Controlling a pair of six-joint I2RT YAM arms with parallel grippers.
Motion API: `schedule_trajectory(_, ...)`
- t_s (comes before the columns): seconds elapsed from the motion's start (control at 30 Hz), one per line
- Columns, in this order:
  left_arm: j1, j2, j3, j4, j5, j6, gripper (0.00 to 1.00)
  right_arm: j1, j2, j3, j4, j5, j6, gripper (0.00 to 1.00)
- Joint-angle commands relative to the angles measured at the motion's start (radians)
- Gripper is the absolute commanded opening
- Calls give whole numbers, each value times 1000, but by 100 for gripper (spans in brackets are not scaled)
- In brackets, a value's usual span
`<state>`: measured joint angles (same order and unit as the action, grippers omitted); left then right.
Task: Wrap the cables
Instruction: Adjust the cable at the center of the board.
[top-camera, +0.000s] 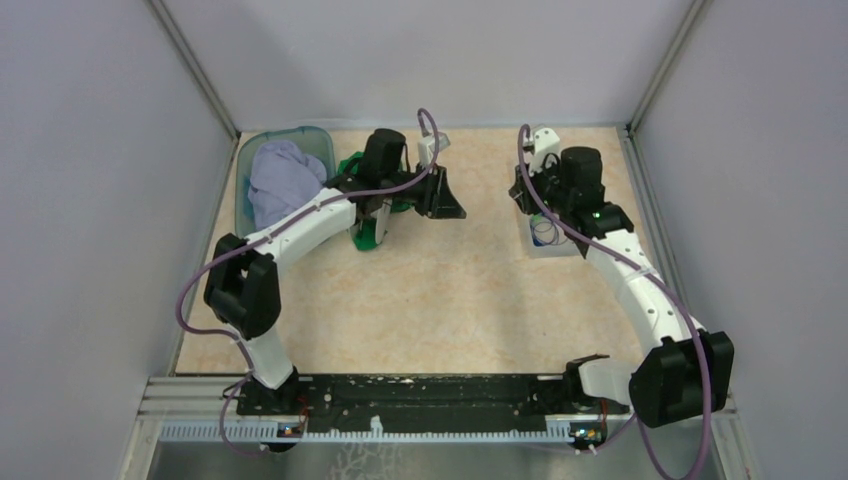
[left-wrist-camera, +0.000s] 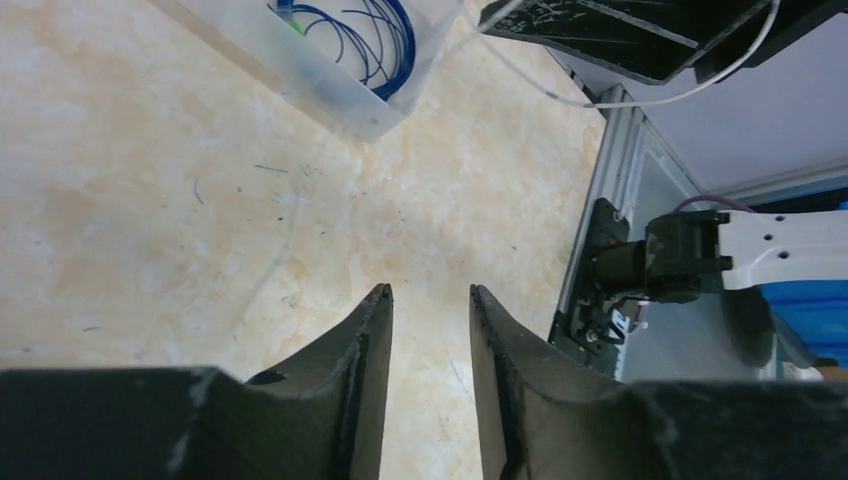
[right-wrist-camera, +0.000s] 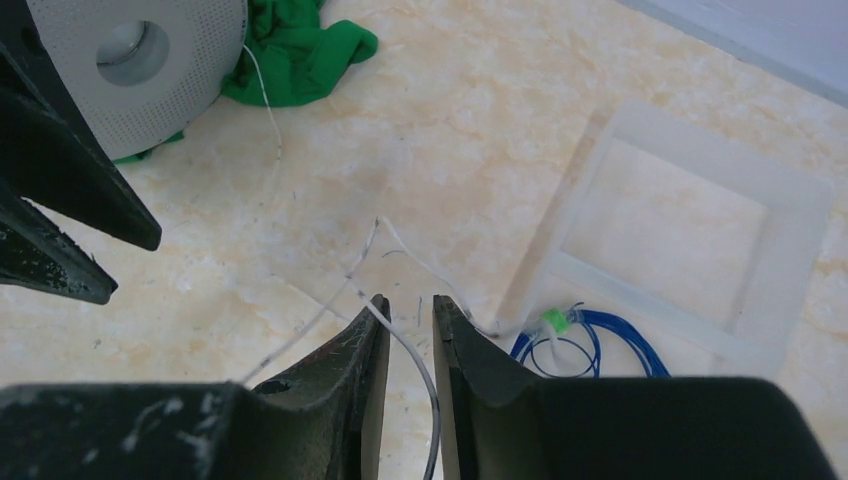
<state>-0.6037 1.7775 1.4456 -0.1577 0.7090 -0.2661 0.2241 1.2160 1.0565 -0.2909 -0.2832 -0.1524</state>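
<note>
— Which step are you on with the wrapping?

— The pick-up, I'd say. Nearest to me, the right gripper (right-wrist-camera: 408, 298) is holding its jaws only narrowly apart, and the hair-thin whitish cable (right-wrist-camera: 400, 335) is running up between them. I'm seeing a slim gap beside the wire, so I'm not calling it pinched.

— And the other arm?

— The left gripper (left-wrist-camera: 429, 290) is hovering over the mottled beige tabletop (right-wrist-camera: 480, 120) with its jaws parted and nothing between them.

— Where are the cables lying?

— Just past the right fingertips, the dark blue cable (left-wrist-camera: 400, 50) is sitting in small loops, with its green bit (right-wrist-camera: 553, 320), inside the clear plastic tray (right-wrist-camera: 800, 260). Further out, the whitish one is trailing across the table towards the round pale-grey perforated spool (right-wrist-camera: 190, 70), which is resting beside the crumpled green cloth (right-wrist-camera: 300, 50).

— So what is the next move asking of you?

— I'm thinking the right jaws need to be closing fully and squarely. A wire that thin is likely to slide out sideways. After that, I'm expecting to bring the left gripper in for a second hold, so the slack can be turned into loops. The blue one looks coiled enough, so I'm leaving it alone.
</note>
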Motion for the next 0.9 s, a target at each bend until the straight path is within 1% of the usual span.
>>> schedule_trajectory(0.0, 4, -21, 22, 38, 93, 22, 45, -6, -10, 63, 16, -2, 22, 22)
schedule_trajectory(0.17, -1, -40, -46, 113, 124, 49, 65, -7, -4, 89, -8, -23, 44, 21)
schedule_trajectory(0.27, -5, -33, -55, 146, 119, 82, 74, -7, 10, 115, -31, -74, 55, 20)
schedule_trajectory(0.33, -10, -29, -56, 157, 99, 145, 78, -6, 14, 125, -44, -116, 52, 20)
schedule_trajectory(0.47, -24, -20, -75, 216, 57, 260, 82, -6, 8, 142, -82, -188, 41, 20)
schedule_trajectory(0.57, -51, -9, -80, 276, 52, 323, 83, -7, 0, 146, -96, -223, 45, 20)
schedule_trajectory(0.7, -88, 37, -24, 268, 38, 392, 85, -6, 1, 156, -122, -286, 56, 20)
schedule_trajectory(0.8, -103, 82, 50, 234, 48, 408, 84, -6, 6, 160, -141, -340, 60, 20)
schedule_trajectory(0.87, -113, 113, 81, 211, 50, 424, 79, -7, 8, 161, -151, -355, 62, 20)
